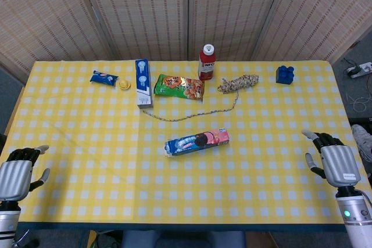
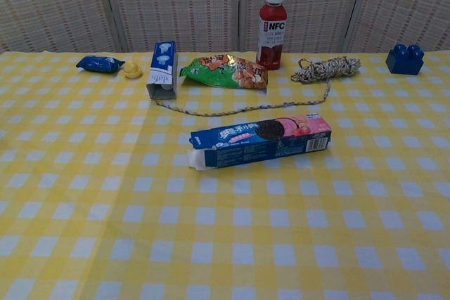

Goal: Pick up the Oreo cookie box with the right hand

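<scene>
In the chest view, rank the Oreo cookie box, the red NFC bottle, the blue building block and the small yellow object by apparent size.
Largest to smallest:
1. Oreo cookie box, though it lies nearest the camera
2. NFC bottle
3. blue building block
4. small yellow object

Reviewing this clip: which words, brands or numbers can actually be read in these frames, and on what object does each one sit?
"NFC": on the white label of the red juice bottle with white cap.
Long blue and pink Oreo cookie box: white lettering, too blurred to read.
Blue and white carton lying flat, green snack bag, small blue packet: print unreadable.
</scene>
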`<state>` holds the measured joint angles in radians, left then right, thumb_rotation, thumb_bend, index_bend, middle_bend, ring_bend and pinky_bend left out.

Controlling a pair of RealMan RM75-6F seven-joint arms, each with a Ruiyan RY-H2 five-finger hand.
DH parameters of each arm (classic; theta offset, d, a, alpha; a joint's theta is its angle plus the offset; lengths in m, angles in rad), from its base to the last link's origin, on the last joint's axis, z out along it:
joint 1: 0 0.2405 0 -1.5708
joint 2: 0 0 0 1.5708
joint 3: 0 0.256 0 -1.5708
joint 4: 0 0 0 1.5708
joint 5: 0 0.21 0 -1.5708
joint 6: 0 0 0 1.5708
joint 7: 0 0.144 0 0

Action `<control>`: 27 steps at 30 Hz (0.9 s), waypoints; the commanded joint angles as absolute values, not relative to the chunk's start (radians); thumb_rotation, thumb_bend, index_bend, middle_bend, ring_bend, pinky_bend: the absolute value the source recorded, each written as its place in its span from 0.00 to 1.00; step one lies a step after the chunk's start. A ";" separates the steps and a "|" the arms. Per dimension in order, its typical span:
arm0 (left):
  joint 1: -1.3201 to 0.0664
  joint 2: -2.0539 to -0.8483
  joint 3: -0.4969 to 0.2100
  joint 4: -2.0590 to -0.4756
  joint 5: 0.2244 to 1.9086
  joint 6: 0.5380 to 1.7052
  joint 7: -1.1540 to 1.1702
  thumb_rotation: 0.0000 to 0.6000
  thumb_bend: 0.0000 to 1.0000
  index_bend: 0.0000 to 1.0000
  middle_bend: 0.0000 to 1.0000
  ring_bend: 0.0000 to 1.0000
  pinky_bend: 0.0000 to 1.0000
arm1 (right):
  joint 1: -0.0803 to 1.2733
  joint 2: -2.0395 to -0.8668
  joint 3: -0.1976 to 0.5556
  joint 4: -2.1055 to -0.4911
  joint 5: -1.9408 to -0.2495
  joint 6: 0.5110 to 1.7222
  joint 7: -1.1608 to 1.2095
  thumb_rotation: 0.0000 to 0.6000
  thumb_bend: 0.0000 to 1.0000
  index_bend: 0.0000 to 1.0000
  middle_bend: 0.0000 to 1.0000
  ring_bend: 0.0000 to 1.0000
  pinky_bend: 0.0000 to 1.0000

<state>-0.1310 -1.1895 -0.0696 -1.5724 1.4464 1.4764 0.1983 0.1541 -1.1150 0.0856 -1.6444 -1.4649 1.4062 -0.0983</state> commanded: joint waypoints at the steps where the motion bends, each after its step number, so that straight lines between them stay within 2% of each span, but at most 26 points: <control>1: -0.129 -1.189 -0.069 -1.573 1.448 1.479 0.197 1.00 0.34 0.31 0.35 0.27 0.22 | 0.155 -1.112 0.085 -1.648 -1.464 1.404 -0.101 1.00 0.39 0.21 0.31 0.25 0.37; 14: -0.122 -1.187 -0.067 -1.580 1.453 1.491 0.197 1.00 0.34 0.32 0.35 0.27 0.22 | 0.189 -1.090 0.091 -1.676 -1.482 1.369 -0.121 1.00 0.39 0.18 0.31 0.25 0.37; 23: -0.119 -1.185 -0.064 -1.595 1.465 1.498 0.206 1.00 0.34 0.32 0.35 0.27 0.22 | 0.328 -1.057 0.124 -1.746 -1.448 1.171 -0.215 1.00 0.33 0.06 0.25 0.22 0.37; 27: -0.113 -1.181 -0.061 -1.605 1.464 1.503 0.210 1.00 0.34 0.33 0.35 0.27 0.22 | 0.414 -1.078 0.142 -1.752 -1.426 1.060 -0.252 1.00 0.30 0.03 0.21 0.17 0.34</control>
<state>-0.1140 -1.1820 -0.0617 -1.6034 1.4636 1.5026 0.2093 0.3625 -1.0670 0.1263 -1.7418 -1.4449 1.1185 -0.2236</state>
